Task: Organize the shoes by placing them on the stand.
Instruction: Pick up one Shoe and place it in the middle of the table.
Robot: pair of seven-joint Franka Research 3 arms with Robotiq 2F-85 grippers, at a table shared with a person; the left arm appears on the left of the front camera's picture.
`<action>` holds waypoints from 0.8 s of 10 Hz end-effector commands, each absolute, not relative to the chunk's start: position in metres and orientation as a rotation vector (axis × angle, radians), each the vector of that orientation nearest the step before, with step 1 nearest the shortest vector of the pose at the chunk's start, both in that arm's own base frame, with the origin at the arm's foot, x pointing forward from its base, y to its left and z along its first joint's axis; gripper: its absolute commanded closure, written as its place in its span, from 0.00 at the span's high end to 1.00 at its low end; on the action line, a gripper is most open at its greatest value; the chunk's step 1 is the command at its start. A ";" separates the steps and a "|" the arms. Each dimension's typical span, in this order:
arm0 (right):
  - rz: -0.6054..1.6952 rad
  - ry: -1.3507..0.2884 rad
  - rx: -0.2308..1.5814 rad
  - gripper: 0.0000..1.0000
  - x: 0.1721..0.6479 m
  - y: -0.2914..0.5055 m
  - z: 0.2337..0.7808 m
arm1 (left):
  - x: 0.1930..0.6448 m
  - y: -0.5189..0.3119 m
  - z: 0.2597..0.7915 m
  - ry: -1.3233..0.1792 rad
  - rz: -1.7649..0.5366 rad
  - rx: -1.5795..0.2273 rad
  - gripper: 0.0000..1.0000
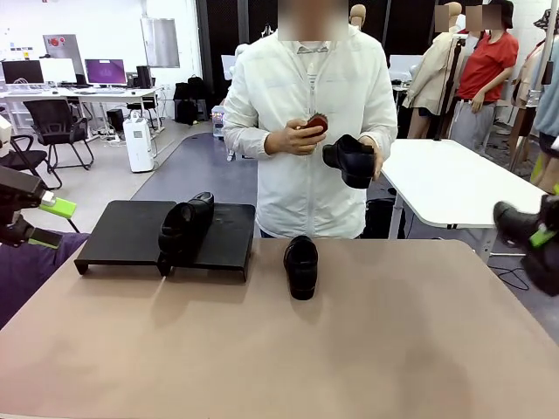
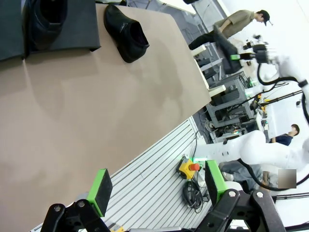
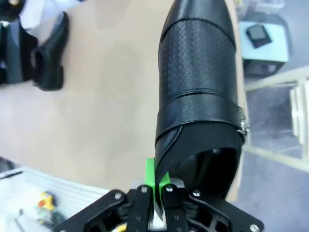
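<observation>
— What's on the left?
— The left gripper (image 2: 157, 186) hangs off the desk's (image 1: 393, 349) left edge, jaws wide apart and empty.
— And the shoes?
— One shoe (image 1: 185, 229) lies on the stand (image 1: 122, 231) at the far left corner. A second shoe (image 1: 301, 266) sits on the desk just right of it. The person's hand (image 1: 374, 155) holds a third shoe (image 1: 349, 161). Past the right edge, the right gripper (image 3: 155, 186) is pinched tight on the fourth shoe's (image 3: 200, 96) heel rim.

Four shoes (image 1: 185, 229) (image 1: 301, 266) (image 1: 351, 160) (image 1: 520, 225), one black stand (image 1: 122, 229), two claws (image 1: 51, 222) (image 1: 543, 236).
</observation>
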State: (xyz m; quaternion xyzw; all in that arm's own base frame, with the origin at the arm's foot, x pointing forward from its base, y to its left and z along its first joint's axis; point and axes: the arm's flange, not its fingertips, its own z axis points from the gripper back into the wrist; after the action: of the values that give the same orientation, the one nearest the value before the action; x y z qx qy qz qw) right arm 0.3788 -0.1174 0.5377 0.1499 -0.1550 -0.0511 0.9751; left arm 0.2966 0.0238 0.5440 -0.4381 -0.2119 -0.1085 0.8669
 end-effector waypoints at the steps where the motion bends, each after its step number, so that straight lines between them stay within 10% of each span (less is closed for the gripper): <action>1: -0.192 -0.298 0.272 0.00 0.345 -0.106 0.571 | 0.296 0.026 0.544 -0.450 -0.248 -0.923 1.00; 8: -0.157 -0.342 0.204 0.00 0.352 -0.071 0.579 | 0.296 0.026 0.544 -0.450 -0.248 -0.923 1.00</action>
State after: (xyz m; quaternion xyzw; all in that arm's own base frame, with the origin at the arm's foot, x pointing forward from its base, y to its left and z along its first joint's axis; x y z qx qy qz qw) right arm 0.3527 -0.1004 0.5635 0.1367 -0.1447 -0.0800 0.9767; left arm 0.2966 0.0237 0.5441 -0.4380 -0.2119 -0.1087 0.8669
